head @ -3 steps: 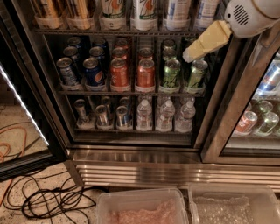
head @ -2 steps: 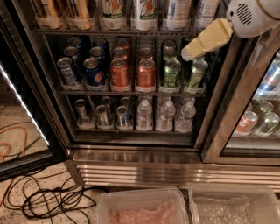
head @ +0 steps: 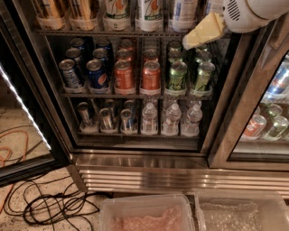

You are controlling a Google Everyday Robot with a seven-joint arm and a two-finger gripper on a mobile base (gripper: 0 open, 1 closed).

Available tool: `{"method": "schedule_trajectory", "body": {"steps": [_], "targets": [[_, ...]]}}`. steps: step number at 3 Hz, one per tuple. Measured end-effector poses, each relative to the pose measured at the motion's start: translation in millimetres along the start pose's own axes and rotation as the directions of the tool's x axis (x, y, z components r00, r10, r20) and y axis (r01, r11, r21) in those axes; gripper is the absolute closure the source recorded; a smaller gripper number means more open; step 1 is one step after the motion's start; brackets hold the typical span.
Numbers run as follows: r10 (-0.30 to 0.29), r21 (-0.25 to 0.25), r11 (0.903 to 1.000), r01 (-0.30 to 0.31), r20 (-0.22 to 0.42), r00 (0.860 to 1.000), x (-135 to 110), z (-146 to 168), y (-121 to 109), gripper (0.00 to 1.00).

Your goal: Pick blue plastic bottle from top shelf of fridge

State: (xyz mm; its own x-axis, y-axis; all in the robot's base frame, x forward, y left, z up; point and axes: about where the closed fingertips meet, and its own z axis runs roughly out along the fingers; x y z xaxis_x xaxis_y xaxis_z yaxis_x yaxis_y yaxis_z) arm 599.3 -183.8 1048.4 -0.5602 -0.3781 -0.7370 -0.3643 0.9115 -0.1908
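The fridge [head: 144,163] stands with its left glass door swung open. The top shelf [head: 113,33] is a dark wire rack across the top of the view, carrying tall bottles cut off by the frame edge. The blue plastic bottle [head: 183,11], with a white label and blue print, stands on it right of centre; its cap is out of view. My gripper [head: 198,35], cream-coloured on a white arm [head: 253,13], hangs in front of the shelf rail just right of and below that bottle's base, covering the bottle beside it.
Bottles with green-and-orange print [head: 116,10] and amber ones [head: 49,11] fill the shelf's left. Soda cans [head: 124,74] and small water bottles [head: 150,118] sit on lower racks. The open door [head: 22,131], cables [head: 49,205], two clear bins [head: 146,215] and a second cooler [head: 266,113] surround the fridge.
My gripper has risen and shifted slightly left, from in front of the green cans up to the top shelf's rail. Nothing else has moved.
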Motion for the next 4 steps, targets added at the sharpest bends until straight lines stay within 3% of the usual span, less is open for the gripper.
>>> {"method": "schedule_trajectory", "body": {"steps": [1, 2, 3, 4], "targets": [[0.07, 0.115, 0.9908, -0.071, 0.017, 0.997, -15, 20, -24, 0.12], [0.113, 0.174, 0.9779, -0.116, 0.027, 0.993, -19, 25, -39, 0.19], [0.123, 0.185, 0.9746, -0.125, 0.021, 0.992, -17, 25, -41, 0.34], [0.123, 0.185, 0.9746, -0.125, 0.021, 0.992, -16, 24, -40, 0.4]]}}
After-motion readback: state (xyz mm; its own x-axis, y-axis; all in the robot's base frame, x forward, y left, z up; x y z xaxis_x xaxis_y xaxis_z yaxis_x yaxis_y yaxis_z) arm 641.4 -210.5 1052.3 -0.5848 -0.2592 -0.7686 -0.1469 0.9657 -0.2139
